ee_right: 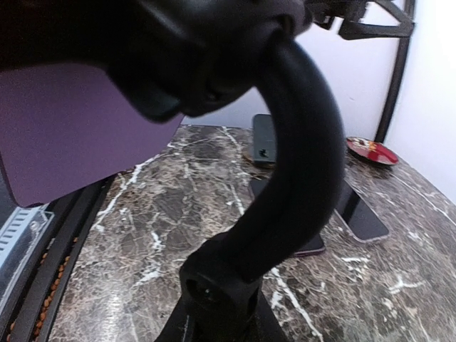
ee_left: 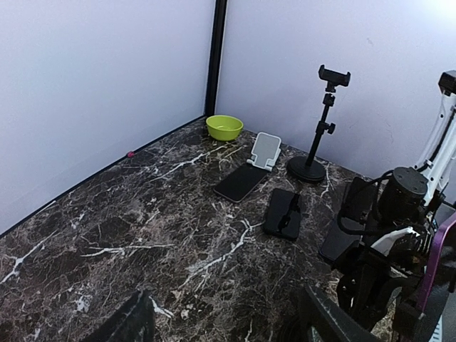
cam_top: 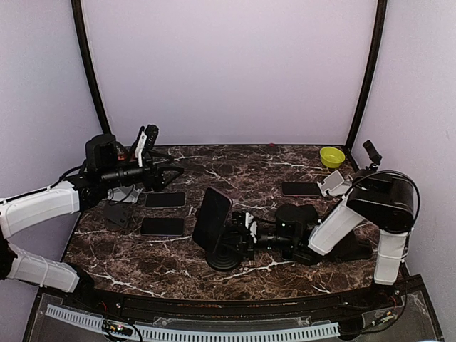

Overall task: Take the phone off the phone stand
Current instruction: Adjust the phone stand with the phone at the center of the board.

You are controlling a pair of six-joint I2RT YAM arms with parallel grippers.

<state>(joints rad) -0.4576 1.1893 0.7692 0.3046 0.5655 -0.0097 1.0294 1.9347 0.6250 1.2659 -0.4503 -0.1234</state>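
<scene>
The phone has a purple back and stands tilted in the black phone stand at the table's centre front. My right gripper reaches in from the right and is shut on the stand's neck just behind the phone. In the right wrist view the stand's curved neck fills the middle, the purple phone sits at upper left, and my right gripper clamps the neck's lower joint. My left gripper hovers open over the back left. Its fingers are far apart with nothing between them.
Two dark phones lie flat at the left. Another phone lies by a white stand. A green bowl and a tall black clamp stand stand at the back right.
</scene>
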